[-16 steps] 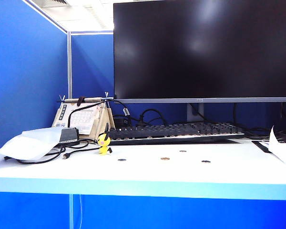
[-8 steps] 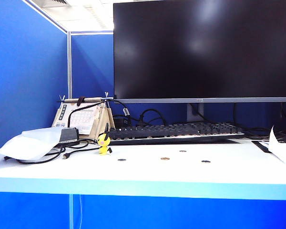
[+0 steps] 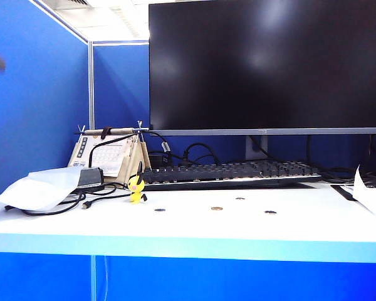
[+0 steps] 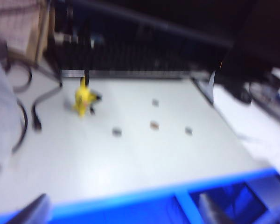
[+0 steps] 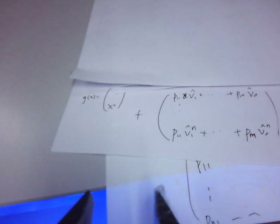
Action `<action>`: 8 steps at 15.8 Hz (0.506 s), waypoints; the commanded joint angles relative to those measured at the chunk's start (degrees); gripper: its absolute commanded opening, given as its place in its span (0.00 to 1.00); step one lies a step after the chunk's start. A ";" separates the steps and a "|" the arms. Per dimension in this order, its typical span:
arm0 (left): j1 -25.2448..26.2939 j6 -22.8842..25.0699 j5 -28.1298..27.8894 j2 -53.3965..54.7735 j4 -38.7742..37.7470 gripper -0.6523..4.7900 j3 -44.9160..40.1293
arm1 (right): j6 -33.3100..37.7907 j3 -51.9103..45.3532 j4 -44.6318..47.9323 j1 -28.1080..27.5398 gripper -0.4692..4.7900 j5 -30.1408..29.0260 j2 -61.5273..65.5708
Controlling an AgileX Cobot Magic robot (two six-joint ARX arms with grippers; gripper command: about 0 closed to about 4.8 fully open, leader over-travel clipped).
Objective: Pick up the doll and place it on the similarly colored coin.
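Observation:
The yellow doll (image 3: pixel 136 188) stands upright on the white table (image 3: pixel 188 229), left of centre and just in front of the keyboard. The brass-coloured coin (image 3: pixel 217 208) lies flat to its right, with three darker coins (image 3: pixel 160 210) around it. The blurred left wrist view shows the doll (image 4: pixel 85 99) and the brownish coin (image 4: pixel 154 124) far ahead of my left gripper (image 4: pixel 123 214). That gripper hangs open and empty over the table's front edge. My right gripper (image 5: pixel 123 207) is open with nothing between its fingers, above handwritten papers (image 5: pixel 177 116). Neither gripper is clearly seen in the exterior view.
A large dark monitor (image 3: pixel 266 66) and a black keyboard (image 3: pixel 229 172) stand behind the coins. Cables (image 3: pixel 56 205), a white bag (image 3: pixel 37 188) and a desk calendar (image 3: pixel 109 153) crowd the left side. Papers (image 3: pixel 371 197) lie at the right edge. Blue partitions surround the desk.
A dark blurred shape has appeared at the upper left edge of the exterior view. The doll and the coins have not moved.

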 commanded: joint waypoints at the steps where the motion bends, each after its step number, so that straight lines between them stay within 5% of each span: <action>1: 0.04 -0.44 -3.04 5.33 7.13 1.00 1.84 | 0.20 0.17 0.70 0.07 0.41 0.15 -0.15; 6: -0.02 2.89 -4.39 33.64 7.96 1.00 24.24 | 0.20 0.17 0.70 0.07 0.41 0.20 -0.13; 8: -0.31 2.43 -6.86 46.12 17.66 1.00 29.14 | 0.20 0.17 0.70 0.07 0.41 0.17 -0.13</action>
